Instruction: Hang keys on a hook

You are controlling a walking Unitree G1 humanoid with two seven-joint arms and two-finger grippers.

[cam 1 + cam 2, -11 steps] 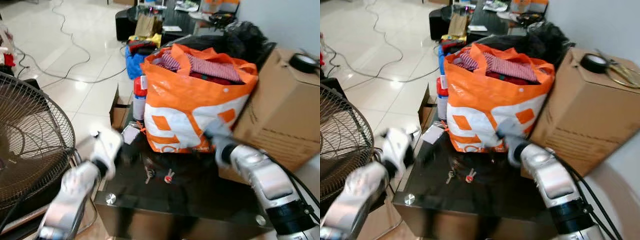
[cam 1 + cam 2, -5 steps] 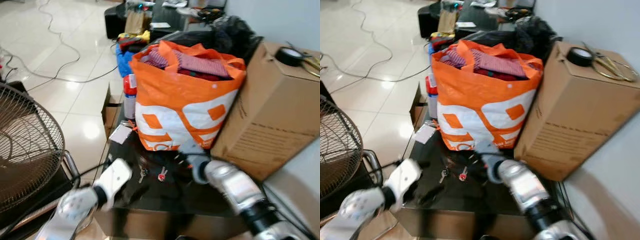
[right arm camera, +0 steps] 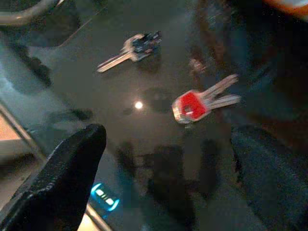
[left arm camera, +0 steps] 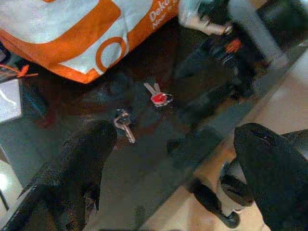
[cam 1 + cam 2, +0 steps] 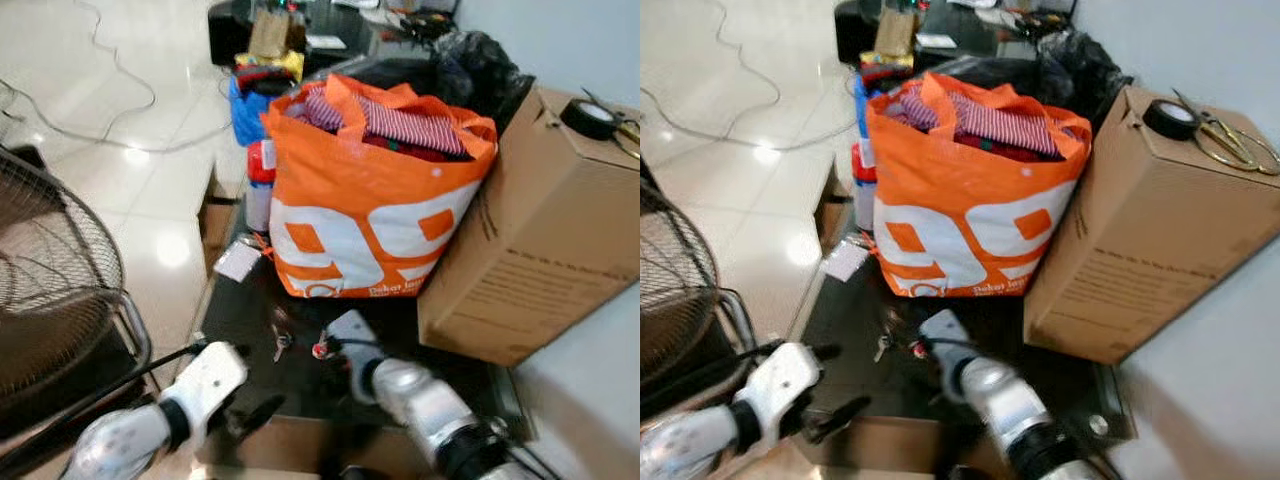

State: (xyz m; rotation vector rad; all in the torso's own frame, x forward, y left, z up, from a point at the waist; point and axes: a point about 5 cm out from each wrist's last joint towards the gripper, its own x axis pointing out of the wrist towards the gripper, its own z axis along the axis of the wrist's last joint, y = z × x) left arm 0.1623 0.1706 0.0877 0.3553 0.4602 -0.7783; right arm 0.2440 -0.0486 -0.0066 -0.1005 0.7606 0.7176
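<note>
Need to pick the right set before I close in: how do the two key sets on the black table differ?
The red-capped keys show a bright red head with two silver blades fanned out; the dark-headed key shows a dark bluish head and one blade. The red-capped keys lie nearer the orange bag. Both lie flat on the black table, ungrasped.

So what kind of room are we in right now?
Probably a lived-in home's front room: tiled floor, standing fan, an orange bag of clothes and a cardboard box on the dark glass table holding the keys.
</note>
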